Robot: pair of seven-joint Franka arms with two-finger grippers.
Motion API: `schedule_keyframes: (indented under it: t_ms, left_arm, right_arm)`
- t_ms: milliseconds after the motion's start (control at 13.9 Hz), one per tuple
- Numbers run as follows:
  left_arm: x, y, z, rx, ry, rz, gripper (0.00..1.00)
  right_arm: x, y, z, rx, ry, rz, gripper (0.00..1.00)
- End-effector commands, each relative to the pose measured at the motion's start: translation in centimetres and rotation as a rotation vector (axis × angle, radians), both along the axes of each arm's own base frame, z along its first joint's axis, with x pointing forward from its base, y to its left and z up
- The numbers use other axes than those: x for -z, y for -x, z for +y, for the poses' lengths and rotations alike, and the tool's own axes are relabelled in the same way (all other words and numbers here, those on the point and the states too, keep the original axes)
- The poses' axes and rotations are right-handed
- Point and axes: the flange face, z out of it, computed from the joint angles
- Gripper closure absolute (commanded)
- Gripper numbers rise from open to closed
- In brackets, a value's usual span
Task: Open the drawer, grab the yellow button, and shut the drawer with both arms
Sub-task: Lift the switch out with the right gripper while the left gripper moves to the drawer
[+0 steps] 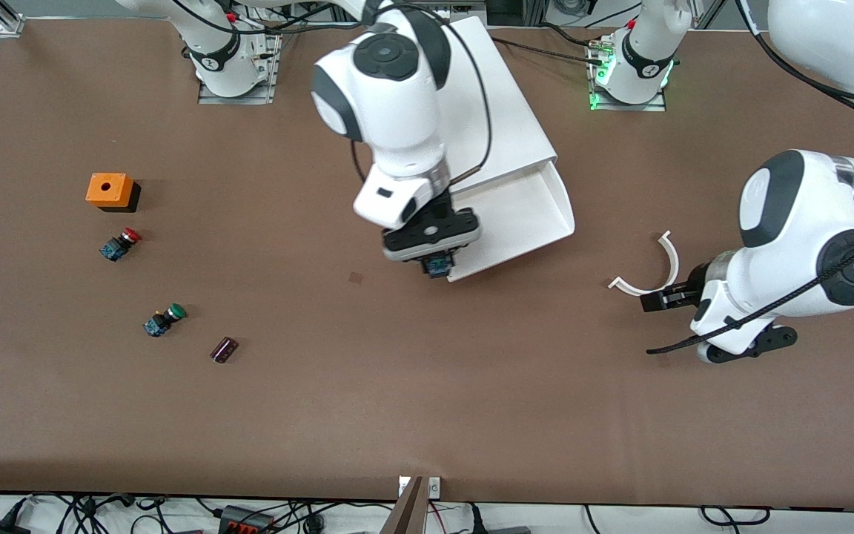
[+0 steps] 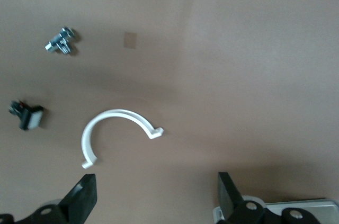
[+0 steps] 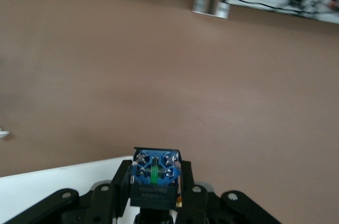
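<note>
The white cabinet (image 1: pixel 505 96) lies at the middle back of the table with its uppermost drawer (image 1: pixel 538 215) pulled out toward the front camera. Over the drawer's front corner, my right gripper (image 1: pixel 438 265) is shut on the button (image 1: pixel 439 265). The button's blue body (image 3: pixel 154 167) shows between the right gripper (image 3: pixel 154 177) fingers, with a strip of green in its middle. A strip of the drawer (image 3: pixel 47 181) shows beside the hand. My left gripper (image 1: pixel 653 300) is high over the table toward the left arm's end, open (image 2: pixel 156 197), with nothing between its fingers.
A white curved clip (image 1: pixel 649 271) (image 2: pixel 114 123) lies just ahead of the left gripper. Toward the right arm's end sit an orange box (image 1: pixel 110 190), a red-capped button (image 1: pixel 121 244), a green-capped button (image 1: pixel 164 320) and a small dark part (image 1: pixel 224 349).
</note>
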Motion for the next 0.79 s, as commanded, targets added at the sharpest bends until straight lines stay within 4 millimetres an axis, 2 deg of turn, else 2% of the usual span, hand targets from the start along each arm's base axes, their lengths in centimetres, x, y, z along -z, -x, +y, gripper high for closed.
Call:
schedule_keyframes:
  t_ms: [0,216,360,575,719]
  left_arm:
    - [0.5,0.1,-4.4,-0.065,0.002,-0.03,0.0]
    - [3.3,1.0,-8.8,-0.091,0.03,-0.057,0.0]
    - [4.1,1.6,-11.2,-0.063,0.039,-0.076,0.0]
    - [6.0,2.8,-13.7,-0.088,0.036,-0.087,0.0]
    - [6.3,4.0,-15.6,-0.104,0.027,-0.08,0.0]
  right_arm:
    - [0.3,-1.7,-5.6,0.022,0.069,0.1,1.0]
    - [3.1,-3.1,-12.9,0.07,0.113,0.191,1.0]
    - [5.9,-4.7,-18.5,0.057,0.147,0.255,1.0]
    - [9.0,-6.1,-24.0,0.106,0.077,0.343,1.0]
    - [11.8,-6.1,-26.1,0.065,0.077,0.358,1.0]
